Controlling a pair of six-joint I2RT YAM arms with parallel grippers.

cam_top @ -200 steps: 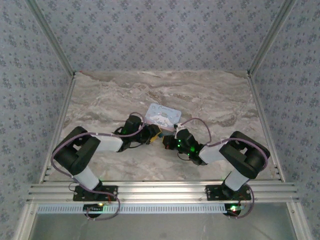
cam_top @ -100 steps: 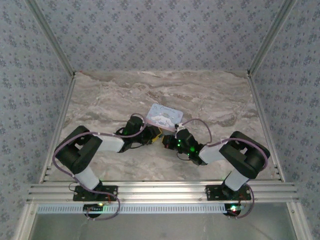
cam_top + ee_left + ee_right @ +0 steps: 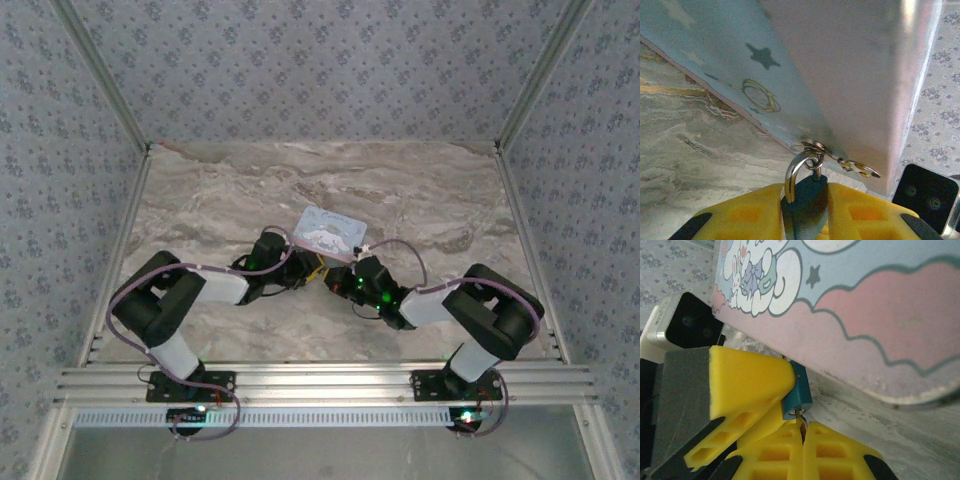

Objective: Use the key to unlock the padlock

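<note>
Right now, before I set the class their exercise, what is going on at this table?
Both arms meet beside the light-blue cartoon tin. The left gripper clamps the small dark padlock, whose shackle is hooked through the ring of the tin's clasp. The right gripper is shut on what looks like the key, its tip at the padlock's underside. The shackle looks closed, so the lock is not yet open.

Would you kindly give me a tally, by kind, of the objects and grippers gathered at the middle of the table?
tin, light blue with cartoon print: 1
padlock, dark bluish: 1
key, in the right gripper: 1
Grippers with yellow fingers: 2, the left gripper clamping the padlock, the right gripper shut just below it
Total: 5
</note>
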